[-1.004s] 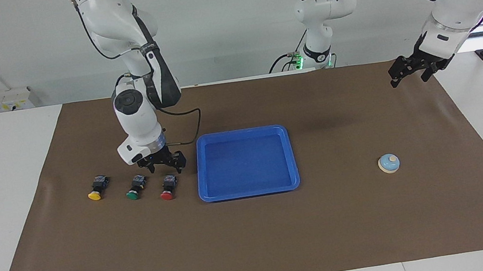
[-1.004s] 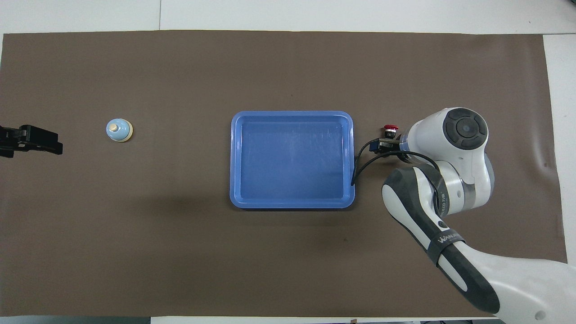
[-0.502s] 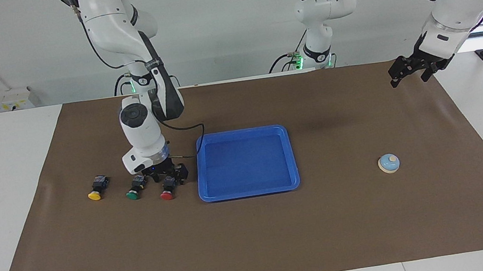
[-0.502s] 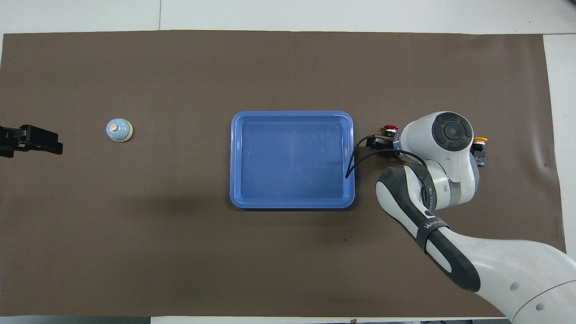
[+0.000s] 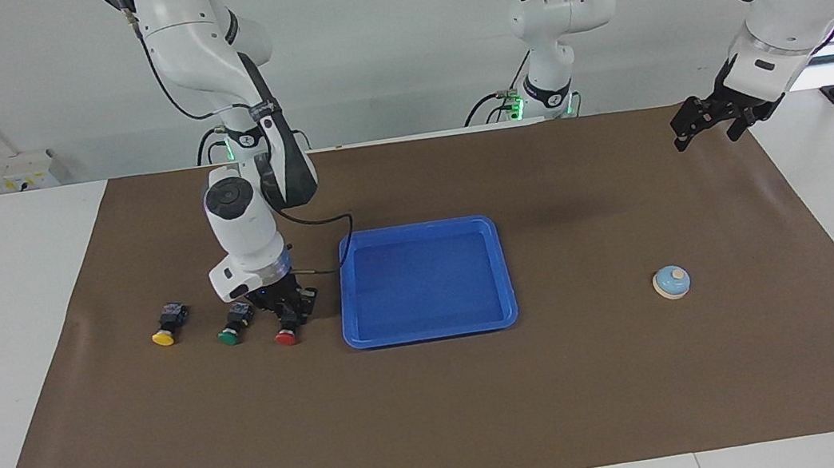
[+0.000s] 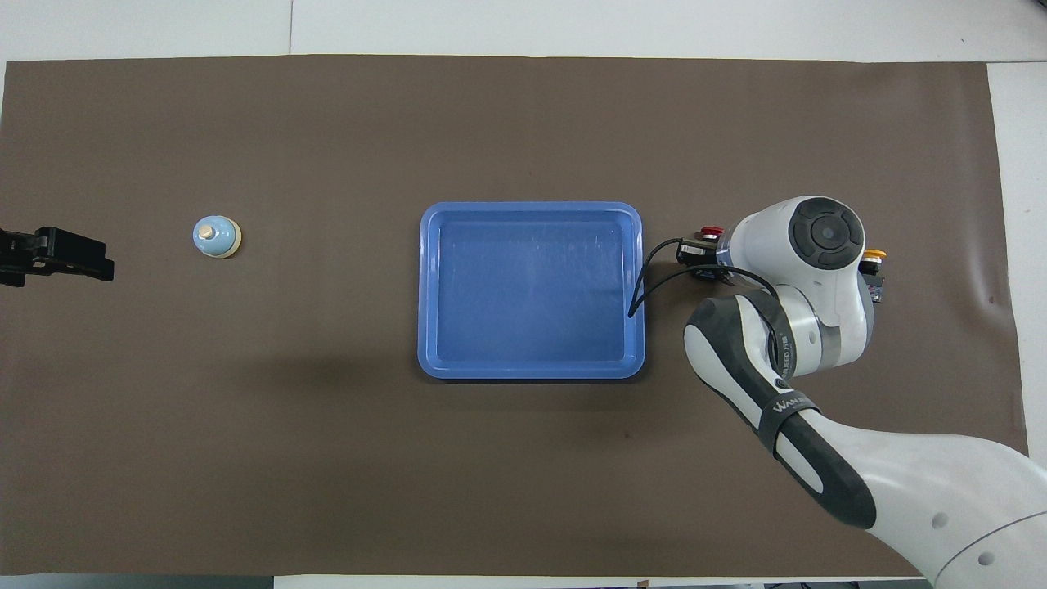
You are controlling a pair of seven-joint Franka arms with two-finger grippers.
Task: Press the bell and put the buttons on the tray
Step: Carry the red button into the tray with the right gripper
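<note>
A: Right gripper (image 5: 289,313) first. Jaws are now closing on the red button's (image 5: 287,335) black body; a second ago they stood wide above it, half a second ago they were low around it. The button is not lifted: its cap rests on the mat (image 5: 442,424).

B: So the first pick is under way, judging by that. Left gripper (image 5: 709,125)?

A: Waiting, jaws open, up over the middle of the mat's edge at the left arm's end, well apart from the bell (image 5: 671,282). Unmoved over the second.

B: Bell is unpressed, as far as one can judge?

A: Nothing shows a press. It sits alone toward the left arm's end.

B: Neighbours of the grasp?

A: Green button (image 5: 233,328) lies just beside the red one, away from the tray (image 5: 431,332); the jaws' outer side is near it. Yellow button (image 5: 167,329) is further along toward the right arm's end. Overhead view hides the green one under the wrist.

B: Room for the carry?

A: Tray rim is just beside the red button, tray is bare inside. My reading: a short lift must clear the raised rim, then a small shift over it. The table has wide open mat elsewhere.
</note>
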